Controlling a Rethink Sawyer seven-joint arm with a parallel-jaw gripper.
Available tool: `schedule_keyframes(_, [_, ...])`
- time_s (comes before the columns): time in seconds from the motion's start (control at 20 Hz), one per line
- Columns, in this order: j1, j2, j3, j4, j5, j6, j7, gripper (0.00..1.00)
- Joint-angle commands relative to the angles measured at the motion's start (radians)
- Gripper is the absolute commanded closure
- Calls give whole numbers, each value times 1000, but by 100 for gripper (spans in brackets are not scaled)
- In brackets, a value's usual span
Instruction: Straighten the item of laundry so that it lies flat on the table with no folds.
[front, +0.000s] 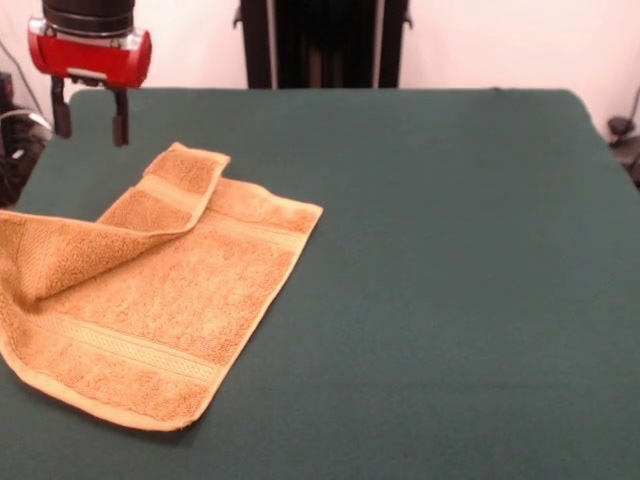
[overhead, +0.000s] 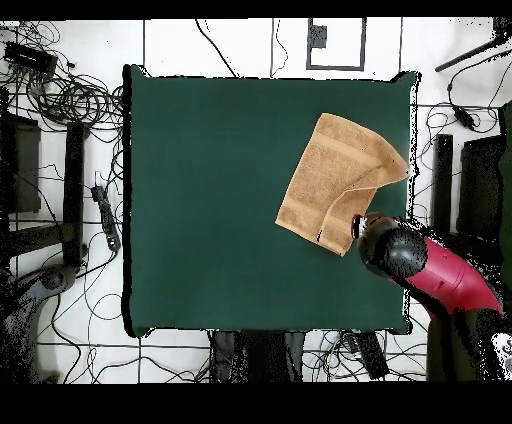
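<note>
While empty jaws hover, towel lies folded, unlabelled.

Golden-orange towel, one corner folded over

rough terry towel (matt cloth table)

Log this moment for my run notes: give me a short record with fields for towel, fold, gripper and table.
towel: golden-orange towel, lying near one table edge, not flat
fold: one corner flap turned over onto the towel's upper side; the rest lies spread
gripper: gripper open, empty, above the table beside the folded corner, not touching the towel
table: green table, with only the towel on it
task state: fold not yet straightened
</note>
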Motion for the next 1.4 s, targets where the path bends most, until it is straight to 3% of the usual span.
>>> schedule_keyframes(0.05, [99, 105, -55, -11, 49, -102, 320, 0])
schedule_keyframes(0.6, [167, 139, -132, -14, 112, -156, 326, 0])
schedule_keyframes(1.4, [200, 134, -147, -8, 185, -147, 291, 0])
